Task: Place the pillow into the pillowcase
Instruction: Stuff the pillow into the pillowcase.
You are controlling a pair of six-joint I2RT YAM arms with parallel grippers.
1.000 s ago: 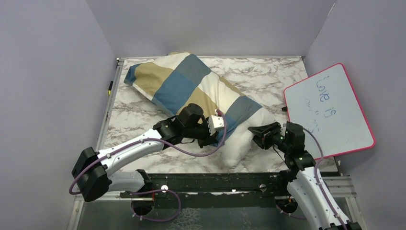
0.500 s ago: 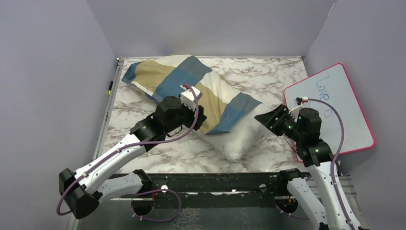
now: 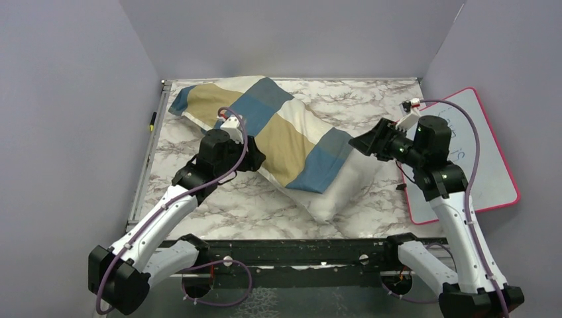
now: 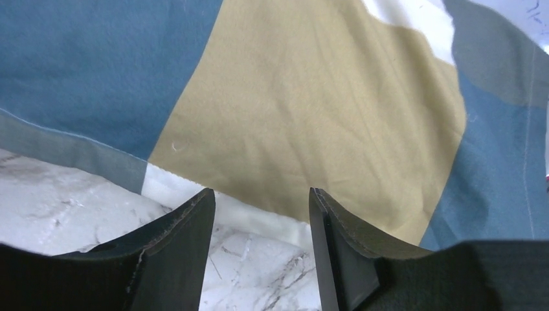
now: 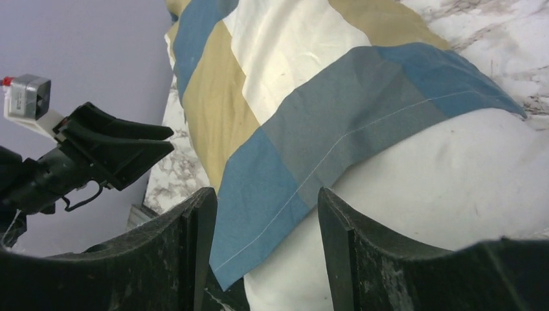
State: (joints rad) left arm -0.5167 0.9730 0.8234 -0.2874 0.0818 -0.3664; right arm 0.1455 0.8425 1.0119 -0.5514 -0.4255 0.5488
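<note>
Both hands are released, gripping nothing. The pillowcase (image 4: 311, 110) lies just ahead of the left hand (image 4: 260, 202), covering most of the pillow (image 5: 447, 194). The pillow's bare white end pokes out before the right hand (image 5: 265, 197) on the table (image 3: 371, 99).

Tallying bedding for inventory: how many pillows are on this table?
1. The pillow lies diagonally on the table, mostly inside the pillowcase, its bare white end sticking out toward the near right. No second one shows, though the case could hide something.
</note>
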